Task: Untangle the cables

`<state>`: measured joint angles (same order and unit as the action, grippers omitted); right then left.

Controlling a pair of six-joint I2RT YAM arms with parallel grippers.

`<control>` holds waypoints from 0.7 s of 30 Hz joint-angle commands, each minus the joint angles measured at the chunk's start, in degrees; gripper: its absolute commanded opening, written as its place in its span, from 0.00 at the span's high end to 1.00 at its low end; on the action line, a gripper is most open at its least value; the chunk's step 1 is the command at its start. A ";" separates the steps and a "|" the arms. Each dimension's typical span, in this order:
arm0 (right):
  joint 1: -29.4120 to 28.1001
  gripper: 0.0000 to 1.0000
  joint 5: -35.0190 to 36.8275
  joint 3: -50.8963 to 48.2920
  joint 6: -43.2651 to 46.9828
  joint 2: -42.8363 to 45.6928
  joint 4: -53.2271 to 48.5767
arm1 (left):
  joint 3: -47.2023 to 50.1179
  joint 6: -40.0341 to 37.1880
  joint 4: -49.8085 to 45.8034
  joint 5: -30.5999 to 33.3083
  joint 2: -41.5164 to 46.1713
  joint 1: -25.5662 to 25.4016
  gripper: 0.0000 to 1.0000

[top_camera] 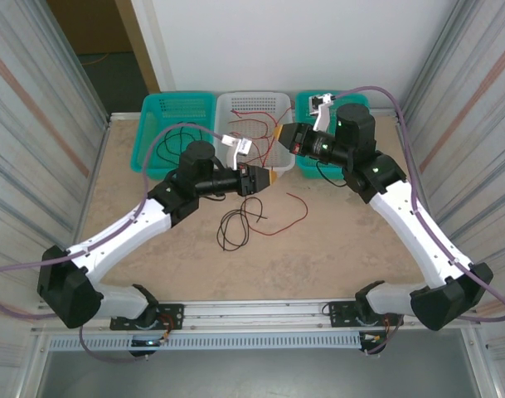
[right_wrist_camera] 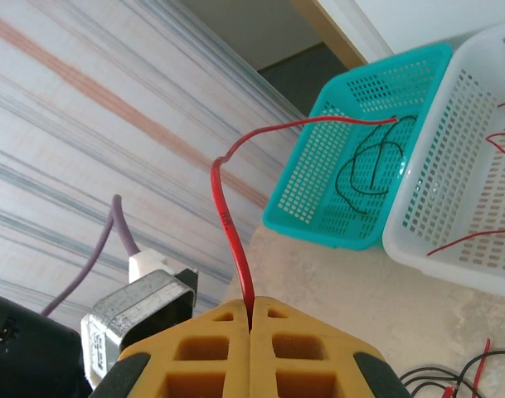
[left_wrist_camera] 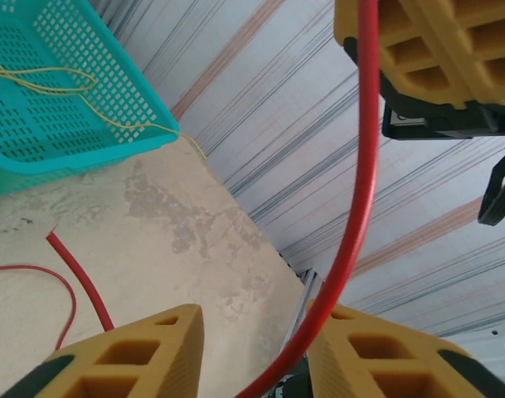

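Over a pale worktop (top_camera: 343,249), the right pincer (right_wrist_camera: 250,319) clamps a red cable (right_wrist_camera: 230,220) aloft; the left pincer (left_wrist_camera: 254,327), jaws apart around it, should close squarely, then ease it from the cables (top_camera: 235,225) lying below.

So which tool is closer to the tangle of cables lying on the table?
Left. The left tool hovers just beyond the tangle. The right tool, pinching a red cable, sits farther back, at the right edge of the white basket.
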<state>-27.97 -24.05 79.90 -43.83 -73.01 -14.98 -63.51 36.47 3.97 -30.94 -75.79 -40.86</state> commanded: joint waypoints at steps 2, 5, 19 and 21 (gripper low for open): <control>0.45 1.00 0.05 -0.70 -2.92 2.17 3.66 | 0.48 1.13 3.23 -1.05 0.18 -1.47 0.70; 0.61 1.00 1.01 -1.27 -3.25 2.34 3.62 | 1.09 1.20 3.51 -0.81 0.27 -2.52 0.77; 1.42 1.00 2.94 -0.76 -4.25 -1.11 5.65 | 7.02 5.30 6.43 0.35 0.82 -3.67 0.86; 1.73 1.00 2.98 -0.62 -4.07 -2.22 6.17 | 7.42 5.28 5.71 0.27 1.20 -3.66 0.73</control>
<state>-26.81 -22.09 78.52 -47.57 -73.67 -11.27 -56.84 41.08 8.05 -30.44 -75.85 -44.31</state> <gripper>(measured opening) 0.057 0.233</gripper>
